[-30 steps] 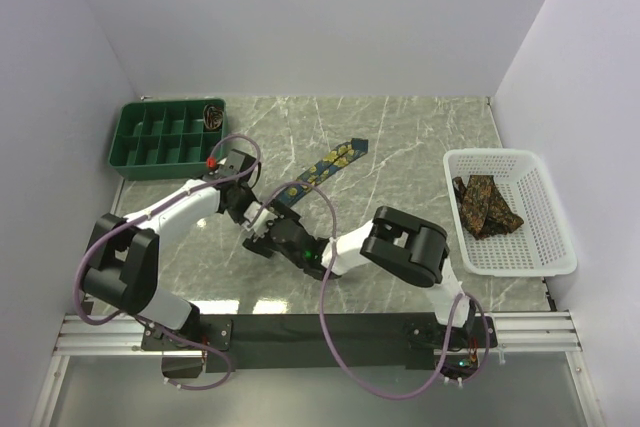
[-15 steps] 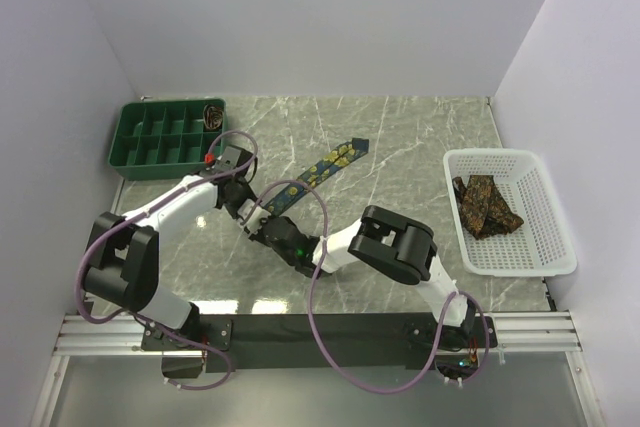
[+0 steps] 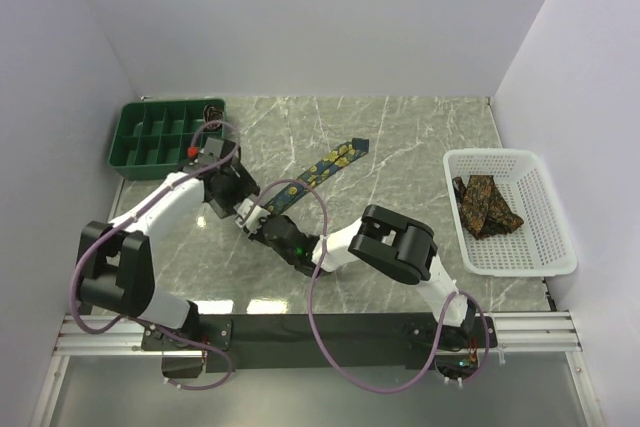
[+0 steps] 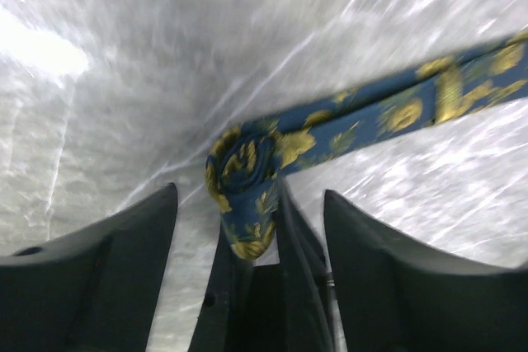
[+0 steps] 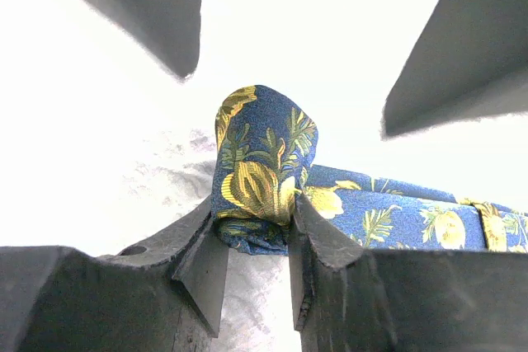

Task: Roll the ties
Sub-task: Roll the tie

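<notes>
Released since the earlier frame, my left gripper [image 4: 249, 204] sits backed off leftward, jaws spread. Right gripper [image 5: 254, 218] clamps the rolled end of the navy tie [image 3: 335, 159], apparently near the middle of the tabletop [image 3: 420, 137]; the tail runs toward the far edge.

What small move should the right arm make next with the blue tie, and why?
Probably turn the right gripper to wind the roll onward: it pinches the roll, the left gripper stands open, off the fabric, and most of the navy tie lies flat, unrolled.
</notes>
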